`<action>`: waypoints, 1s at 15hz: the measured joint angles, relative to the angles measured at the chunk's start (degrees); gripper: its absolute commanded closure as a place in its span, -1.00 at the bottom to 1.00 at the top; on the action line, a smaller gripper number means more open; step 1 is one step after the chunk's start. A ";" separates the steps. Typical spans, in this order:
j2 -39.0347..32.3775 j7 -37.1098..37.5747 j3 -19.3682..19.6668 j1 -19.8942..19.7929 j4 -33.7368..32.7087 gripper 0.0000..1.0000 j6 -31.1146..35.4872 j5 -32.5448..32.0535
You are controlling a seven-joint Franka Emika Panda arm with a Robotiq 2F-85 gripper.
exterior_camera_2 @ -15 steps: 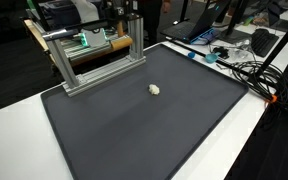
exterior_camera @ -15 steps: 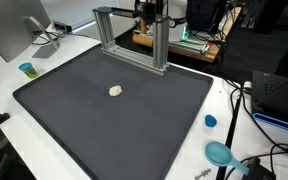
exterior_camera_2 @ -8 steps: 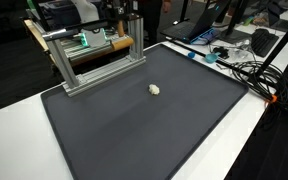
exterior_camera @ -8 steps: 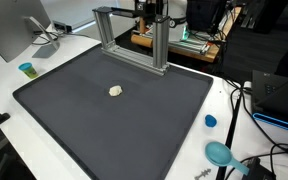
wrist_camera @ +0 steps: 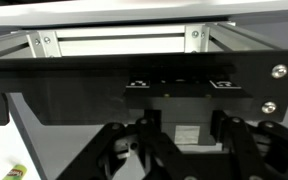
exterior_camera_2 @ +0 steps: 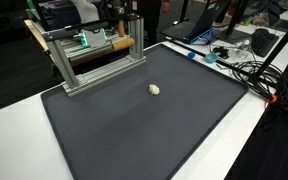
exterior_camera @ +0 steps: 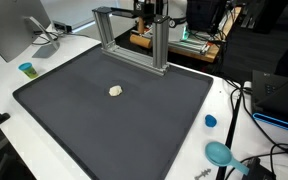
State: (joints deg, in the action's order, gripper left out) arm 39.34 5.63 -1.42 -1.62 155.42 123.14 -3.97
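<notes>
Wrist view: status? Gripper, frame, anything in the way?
Gripper close to aluminium frame; contact and opening unclear. White lump lies alone on black mat, away from the frame. Nothing visible in the way.

Bright even light, wrist view soft

Small white lump on dark mat; teal cup aside

Matt, dark mat; smooth, silvery metal frame.
</notes>
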 measured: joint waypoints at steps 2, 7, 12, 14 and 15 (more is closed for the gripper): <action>-0.36 1.47 -0.89 -0.24 -0.58 0.42 -2.03 -0.06; -1.70 2.51 -1.25 -0.27 -2.27 0.56 -3.87 0.22; -2.46 4.44 -1.19 -0.43 -2.91 0.56 -3.48 0.21; -2.41 6.51 -1.22 -1.06 -3.12 0.56 -1.86 0.17; -2.37 7.28 -1.22 -1.48 -3.46 0.56 -1.15 0.15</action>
State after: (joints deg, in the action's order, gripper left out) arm 36.96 12.91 -2.64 -3.10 151.96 121.99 -3.82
